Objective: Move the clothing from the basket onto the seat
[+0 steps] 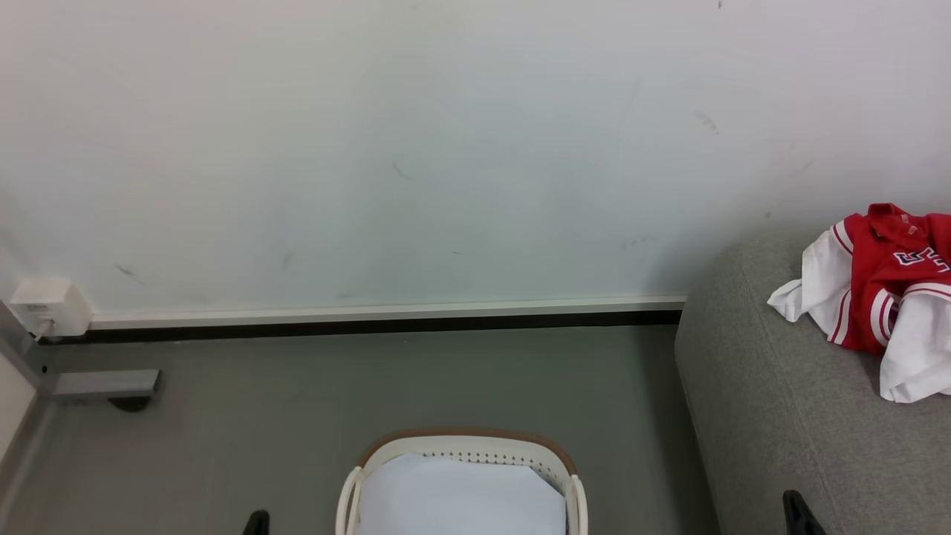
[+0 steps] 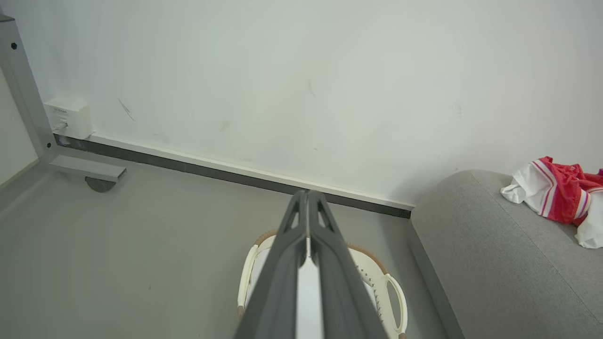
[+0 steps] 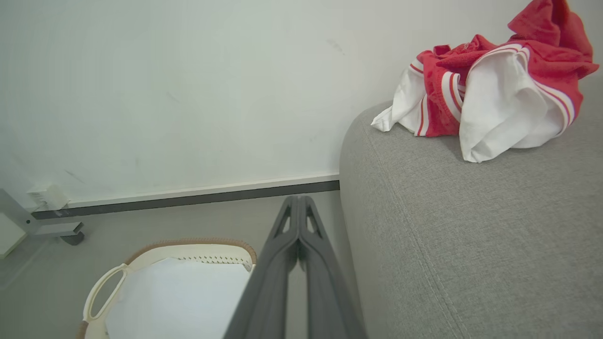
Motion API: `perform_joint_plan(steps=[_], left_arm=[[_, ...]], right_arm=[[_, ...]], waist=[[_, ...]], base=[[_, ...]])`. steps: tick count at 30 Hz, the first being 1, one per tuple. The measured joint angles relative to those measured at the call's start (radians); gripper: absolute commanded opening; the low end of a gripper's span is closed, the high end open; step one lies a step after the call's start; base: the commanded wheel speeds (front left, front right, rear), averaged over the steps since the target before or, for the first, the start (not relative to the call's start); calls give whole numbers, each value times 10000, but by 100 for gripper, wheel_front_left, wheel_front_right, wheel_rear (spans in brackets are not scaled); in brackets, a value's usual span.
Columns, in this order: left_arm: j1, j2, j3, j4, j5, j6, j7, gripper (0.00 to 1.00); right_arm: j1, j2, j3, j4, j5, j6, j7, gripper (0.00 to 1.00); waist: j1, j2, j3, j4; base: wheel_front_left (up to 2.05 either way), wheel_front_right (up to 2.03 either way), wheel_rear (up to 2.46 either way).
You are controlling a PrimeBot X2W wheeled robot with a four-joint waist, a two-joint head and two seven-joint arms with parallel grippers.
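Observation:
The clothing (image 1: 880,297) lies crumpled on the seat (image 1: 773,438), a grey sofa at the right. It is red with white striped sleeves and dark-edged white lettering. In the right wrist view the clothing (image 3: 490,80) is a red and white heap near the seat's (image 3: 471,245) rounded corner. The basket (image 1: 468,435) stands on the floor at the bottom centre, holding a flat white sheet (image 1: 461,498). My left gripper (image 2: 307,194) is shut and empty above the basket (image 2: 395,301). My right gripper (image 3: 297,200) is shut and empty between the basket (image 3: 188,243) and the seat.
A white wall with a dark baseboard runs behind. A white socket box (image 1: 44,305) and a grey metal foot with a caster (image 1: 104,385) sit at the far left. Grey floor (image 1: 371,386) spreads between them and the sofa.

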Motion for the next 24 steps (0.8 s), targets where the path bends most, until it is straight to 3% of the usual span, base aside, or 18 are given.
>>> perform_joint_plan(steps=[24], left_arm=[[-837, -84, 364, 261, -3783, -2, 1047, 0]], right_arm=[[-365, -2, -351, -332, 4075, 0, 1016, 0]], waist=[[0, 0, 93, 43]], base=[[0, 0, 0]])
